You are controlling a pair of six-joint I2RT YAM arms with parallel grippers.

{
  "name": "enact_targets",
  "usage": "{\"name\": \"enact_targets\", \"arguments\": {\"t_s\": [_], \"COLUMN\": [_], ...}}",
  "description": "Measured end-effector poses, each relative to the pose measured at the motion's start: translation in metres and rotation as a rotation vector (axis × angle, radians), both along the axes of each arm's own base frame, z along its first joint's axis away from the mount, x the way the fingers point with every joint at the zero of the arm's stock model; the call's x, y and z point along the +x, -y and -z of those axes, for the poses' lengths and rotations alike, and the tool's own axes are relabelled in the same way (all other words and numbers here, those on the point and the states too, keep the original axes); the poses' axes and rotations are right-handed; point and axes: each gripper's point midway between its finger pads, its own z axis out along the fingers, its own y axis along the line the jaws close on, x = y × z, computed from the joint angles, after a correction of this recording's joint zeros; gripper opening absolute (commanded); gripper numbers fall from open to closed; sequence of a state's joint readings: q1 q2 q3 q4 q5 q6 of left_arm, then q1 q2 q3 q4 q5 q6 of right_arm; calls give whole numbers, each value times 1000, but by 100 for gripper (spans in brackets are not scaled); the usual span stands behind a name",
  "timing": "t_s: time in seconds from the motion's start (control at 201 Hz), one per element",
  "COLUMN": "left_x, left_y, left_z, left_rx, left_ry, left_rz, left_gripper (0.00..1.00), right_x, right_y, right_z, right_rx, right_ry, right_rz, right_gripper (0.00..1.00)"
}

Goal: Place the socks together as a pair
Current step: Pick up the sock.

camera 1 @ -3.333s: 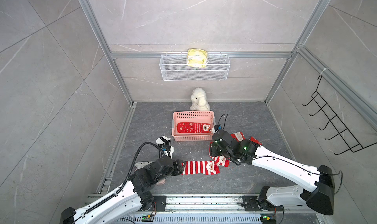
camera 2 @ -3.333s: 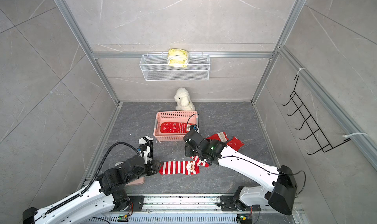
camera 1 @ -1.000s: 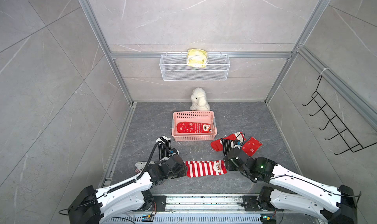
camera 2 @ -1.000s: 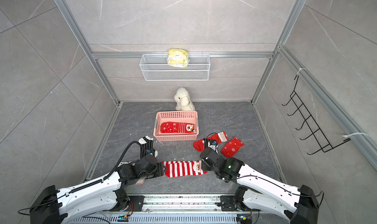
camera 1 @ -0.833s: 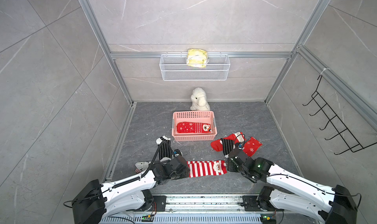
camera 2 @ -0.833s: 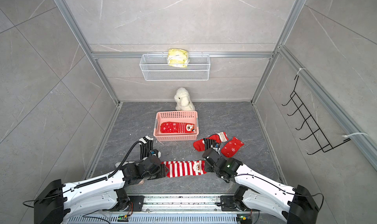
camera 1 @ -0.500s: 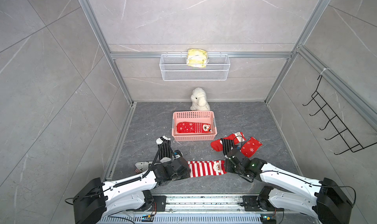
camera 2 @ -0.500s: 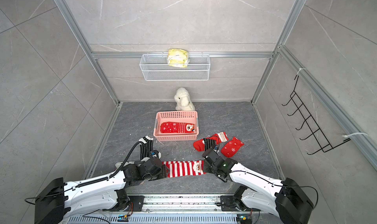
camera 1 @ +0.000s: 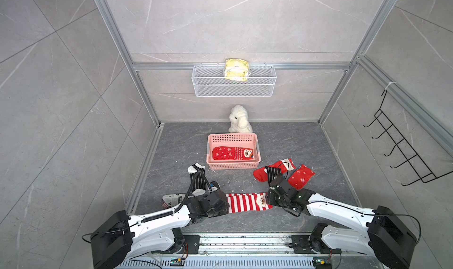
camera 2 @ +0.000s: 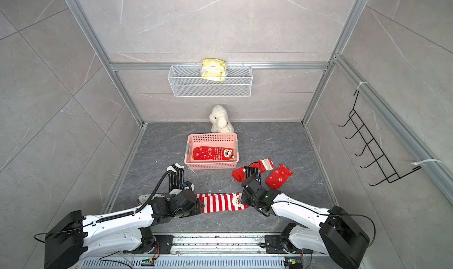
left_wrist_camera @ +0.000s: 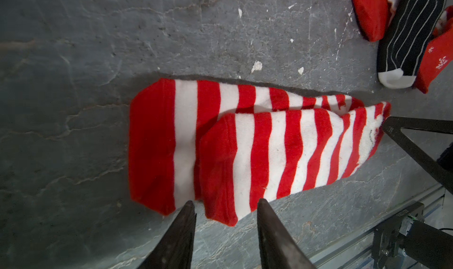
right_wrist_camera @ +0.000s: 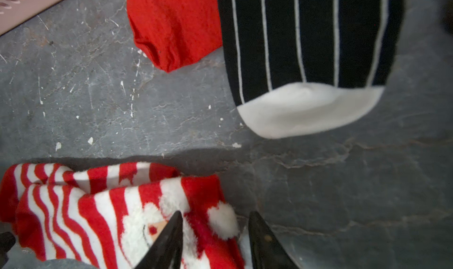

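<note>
No lettering can be read anywhere: the yellow packet in the wire basket shows only faint marks, and the print on the grey flat piece is too small

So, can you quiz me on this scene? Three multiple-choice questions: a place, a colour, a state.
1. The two striped socks lie: A) overlapping, flat; B) rolled into a ball; C) far apart.
2. The basket is: A) blue; B) pink; C) green.
3. The plush toy sits: A) in the basket; B) on the striped socks; C) on the floor behind the basket.
Key: 1A, one covers part of the other; 2B, its walls are pink; 3C, it stands on grey floor beyond it.
</note>
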State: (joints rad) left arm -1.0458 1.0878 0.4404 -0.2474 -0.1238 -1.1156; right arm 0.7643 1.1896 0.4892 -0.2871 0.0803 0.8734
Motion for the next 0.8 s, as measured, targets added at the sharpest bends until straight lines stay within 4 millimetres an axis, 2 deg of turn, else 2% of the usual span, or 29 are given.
{"name": "enact_targets", "arguments": {"t_s": [0.418, 0.796], "left_x": [2, 1], "left_y": [4, 0], "left_z": [4, 9], "left_rx": [-5, 10], "left_ry": [-1, -4], "left_rz": [-1, -6], "left_gripper": [40, 34], "right_x": [1, 1], "right_y": [-3, -4], "right_z": [5, 5], "right_rx": [12, 18], "right_ry": [-12, -11], "right_rz": [-1, -3], "right_gripper": [29, 27]}}
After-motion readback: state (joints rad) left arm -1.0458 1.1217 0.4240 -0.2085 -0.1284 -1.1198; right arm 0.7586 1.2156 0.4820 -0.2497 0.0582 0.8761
